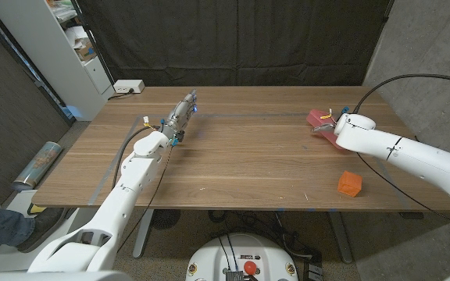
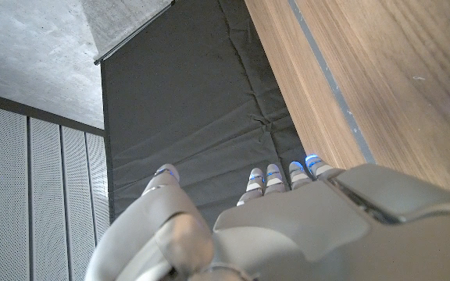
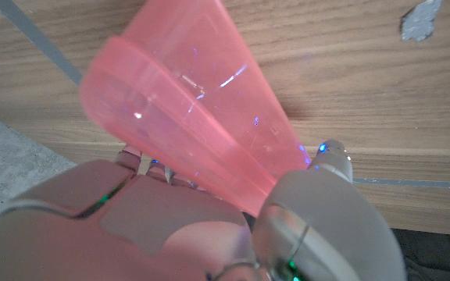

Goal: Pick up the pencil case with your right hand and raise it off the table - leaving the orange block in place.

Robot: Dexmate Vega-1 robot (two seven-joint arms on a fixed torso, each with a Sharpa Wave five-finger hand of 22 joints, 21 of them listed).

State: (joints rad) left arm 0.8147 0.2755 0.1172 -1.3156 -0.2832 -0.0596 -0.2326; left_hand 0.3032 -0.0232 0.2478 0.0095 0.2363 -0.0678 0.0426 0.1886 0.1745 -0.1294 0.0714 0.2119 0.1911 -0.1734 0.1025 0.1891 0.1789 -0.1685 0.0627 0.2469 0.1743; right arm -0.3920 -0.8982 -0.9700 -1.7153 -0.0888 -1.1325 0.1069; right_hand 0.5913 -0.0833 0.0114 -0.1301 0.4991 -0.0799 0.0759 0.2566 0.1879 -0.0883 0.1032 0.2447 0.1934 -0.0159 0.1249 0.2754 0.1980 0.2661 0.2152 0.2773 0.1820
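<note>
Right hand [image 1: 336,125] open around pencil case [image 3: 190,117], hiding its near end.

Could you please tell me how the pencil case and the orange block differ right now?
The pencil case is translucent pink and long; the orange block is opaque and compact. The right hand is open around the pencil case, while the orange block sits free near the table's front edge. Both are on the robot's right side.
</note>
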